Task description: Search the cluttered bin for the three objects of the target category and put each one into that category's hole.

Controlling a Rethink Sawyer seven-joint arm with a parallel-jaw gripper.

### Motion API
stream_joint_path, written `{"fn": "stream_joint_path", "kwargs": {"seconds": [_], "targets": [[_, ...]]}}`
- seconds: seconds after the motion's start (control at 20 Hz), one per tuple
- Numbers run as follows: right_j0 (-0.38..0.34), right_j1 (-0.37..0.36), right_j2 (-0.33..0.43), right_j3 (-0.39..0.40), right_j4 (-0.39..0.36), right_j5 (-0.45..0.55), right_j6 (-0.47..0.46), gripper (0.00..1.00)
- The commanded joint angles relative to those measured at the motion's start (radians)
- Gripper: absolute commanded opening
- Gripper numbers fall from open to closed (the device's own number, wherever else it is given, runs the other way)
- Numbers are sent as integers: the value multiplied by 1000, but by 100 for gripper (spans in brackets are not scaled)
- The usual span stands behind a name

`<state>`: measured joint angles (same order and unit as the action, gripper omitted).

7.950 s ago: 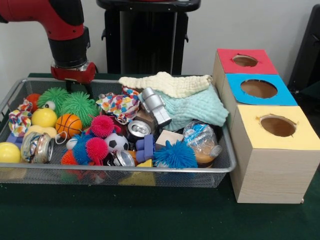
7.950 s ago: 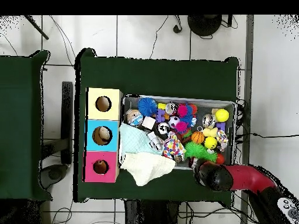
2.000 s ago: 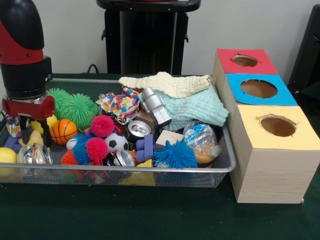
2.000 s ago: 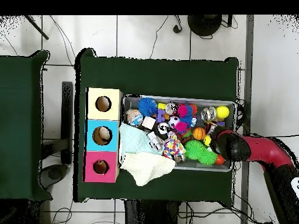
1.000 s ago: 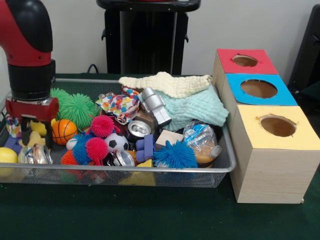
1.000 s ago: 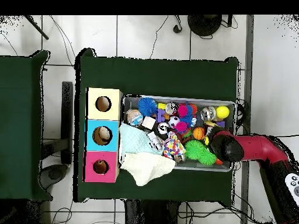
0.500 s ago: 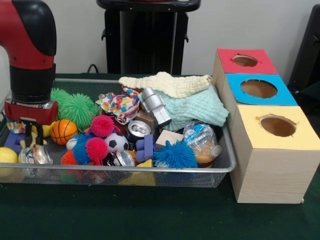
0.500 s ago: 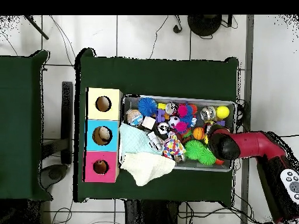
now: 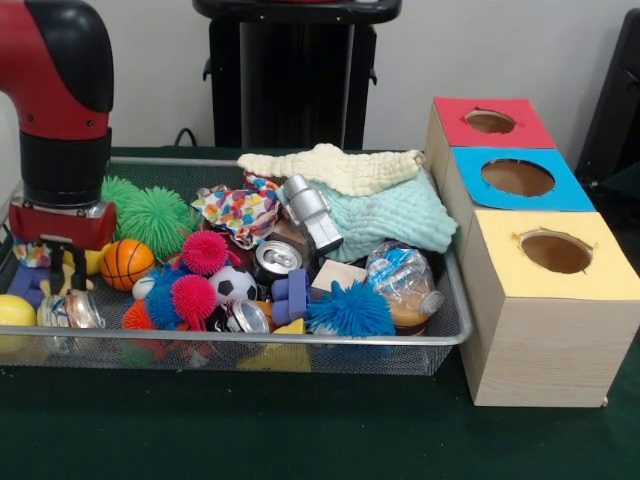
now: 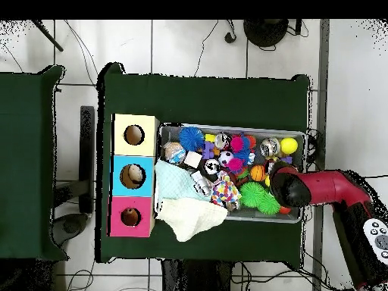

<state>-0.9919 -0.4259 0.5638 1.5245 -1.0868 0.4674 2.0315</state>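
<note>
The wire mesh bin [image 9: 300, 340] lies on the green table, full of toys; it also shows in the overhead view [image 10: 231, 127]. My gripper [image 9: 60, 268] hangs low inside the bin's left end, between the basketball [image 9: 127, 263] and a crushed can [image 9: 75, 310]. A pale yellow-tan soft thing [image 9: 92, 260] shows between its fingers; whether it is gripped is unclear. A purple thing [image 9: 22, 282] lies at the far left, mostly hidden. No orange tiger shows. The red-surround hole [image 9: 490, 121] is on the farthest box, and shows in the overhead view [image 10: 131, 217].
The blue-surround hole [image 9: 517, 177] and yellow-surround hole [image 9: 556, 251] are on the nearer boxes. A cream cloth [image 9: 340, 168] and mint cloth [image 9: 385, 215] drape the bin's right back. Green [image 9: 155, 215], pink [image 9: 205, 252] and blue [image 9: 350, 310] spiky balls, cans and a plastic bottle [image 9: 405, 285] crowd the bin.
Over eight seconds the arm moved from the bin's back rim to its left end. In the last half second it has barely moved.
</note>
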Motion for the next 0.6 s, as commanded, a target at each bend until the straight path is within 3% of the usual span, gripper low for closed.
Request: {"fn": "stream_joint_path", "kwargs": {"seconds": [0.05, 0.3, 0.6], "targets": [[4, 22, -88, 70, -39, 72, -207, 0], [19, -94, -82, 174, 35, 84, -140, 0], [61, -172, -88, 228, 90, 61, -50, 0]]}}
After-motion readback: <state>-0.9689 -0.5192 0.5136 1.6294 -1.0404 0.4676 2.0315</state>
